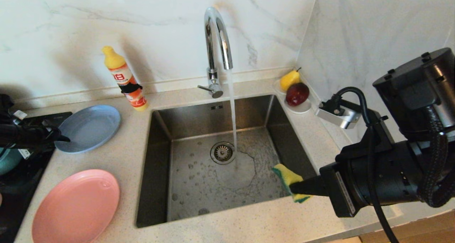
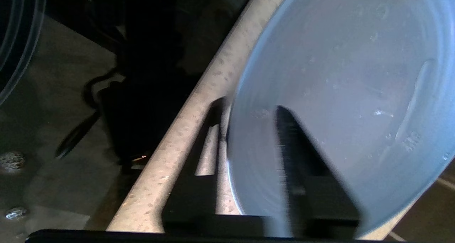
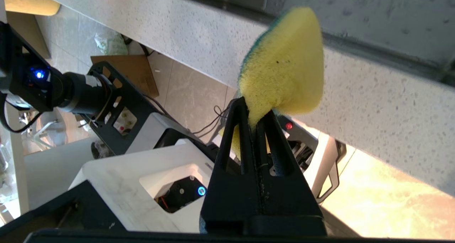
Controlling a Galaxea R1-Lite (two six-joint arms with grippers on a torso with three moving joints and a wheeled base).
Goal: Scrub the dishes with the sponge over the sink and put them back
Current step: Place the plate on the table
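Head view: my right gripper [image 1: 302, 189] pinches the small yellow sponge with green scouring side [image 1: 288, 177] over the steel sink's [image 1: 160, 157] near-right corner; tap running.

Left wrist view: my left gripper [image 2: 249, 129] fingers slightly parted astride the grey-blue plate's [image 2: 337, 75] rim.

Right wrist view: fingers pressed on sponge tail.

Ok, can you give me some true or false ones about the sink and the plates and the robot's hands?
1. Water is running from the tall chrome gooseneck tap into the square stainless-steel sink. True.
2. The right gripper pinches the yellow sponge with the dark green side. True.
3. The large salmon-pink plate lies inside the sink. False: it lies on the counter, left of the sink.
4. The large grey-blue plate is stacked on the pink one. False: they lie apart.
5. The left gripper is at the grey-blue plate's rim. True.
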